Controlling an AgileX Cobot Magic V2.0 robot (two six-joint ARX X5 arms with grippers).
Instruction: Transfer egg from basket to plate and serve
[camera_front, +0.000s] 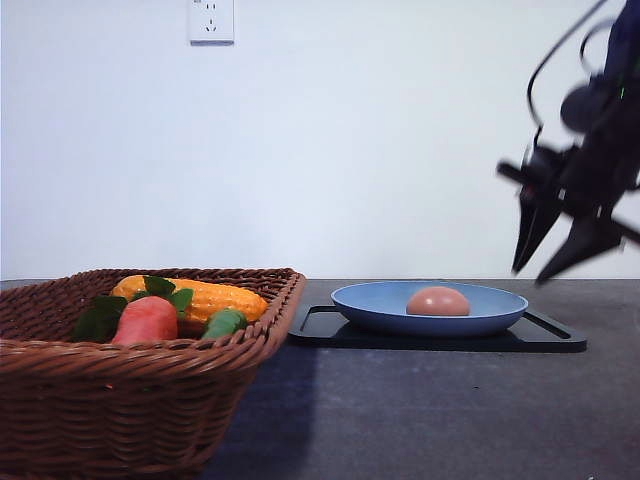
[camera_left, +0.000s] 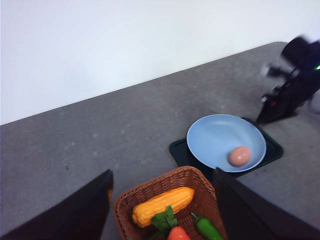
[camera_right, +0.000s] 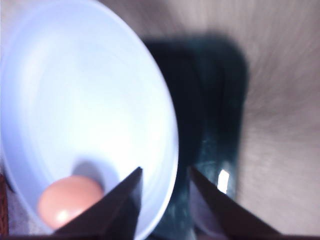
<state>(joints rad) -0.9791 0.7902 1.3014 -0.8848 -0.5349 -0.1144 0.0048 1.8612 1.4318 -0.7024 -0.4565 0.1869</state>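
1. The egg (camera_front: 437, 301) lies in the blue plate (camera_front: 365, 303), toward the near side of the plate, away from the wall; nothing touches it.
2. The plate sits on a flat black tray (camera_front: 545, 335), which rests on the dark grey desk (camera_front: 420, 420). A strip of tray shows at the plate's left and right.
3. The right pincer (camera_front: 545, 262) hangs in the air above and to the right of the plate, well clear of egg and rim. Its two dark fingers point down and are spread apart, with nothing between them. In the right wrist view the fingertips (camera_right: 125, 200) frame the plate's edge and the tray, blurred.
4. The wicker basket (camera_front: 120, 400) stands to the left of the tray, close beside its corner. Inside lie a yellow corn cob (camera_front: 215, 298), a red-orange vegetable (camera_front: 145, 320) with green leaves, and a small green pepper (camera_front: 224, 322).
5. The left pincer (camera_left: 162, 200) looks down from above the basket; its dark fingers stand wide apart at either side, holding nothing.
6. Between the right pincer and the egg there is open air, no obstacle.
7. A white wall with a socket (camera_front: 211, 20) stands behind the desk.
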